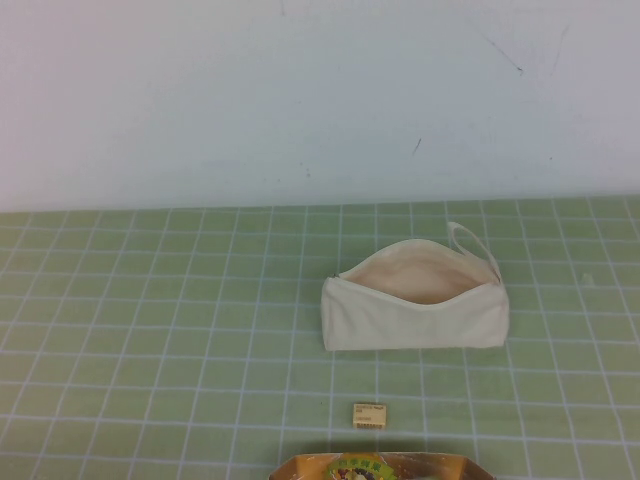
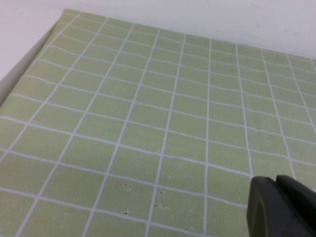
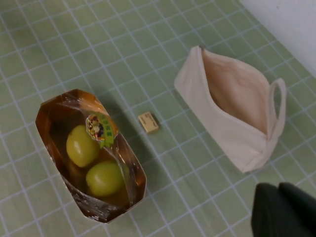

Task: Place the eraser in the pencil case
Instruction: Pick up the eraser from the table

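The eraser (image 1: 369, 416) is a tiny tan block with a printed label, lying on the green grid mat just in front of the pencil case (image 1: 415, 310). The case is a cream fabric pouch, unzipped and gaping, with a peach lining and a loop strap at its right end. Both also show in the right wrist view, eraser (image 3: 148, 122) and case (image 3: 232, 113). My right gripper (image 3: 278, 187) hangs above the mat, away from the case's strap end, shut and empty. My left gripper (image 2: 275, 180) is shut and empty over bare mat. Neither gripper shows in the high view.
A clear packet of green fruits (image 3: 91, 153) lies close beside the eraser, at the mat's front edge in the high view (image 1: 380, 468). A white wall (image 1: 320, 100) backs the mat. The mat's edge (image 2: 29, 64) shows in the left wrist view.
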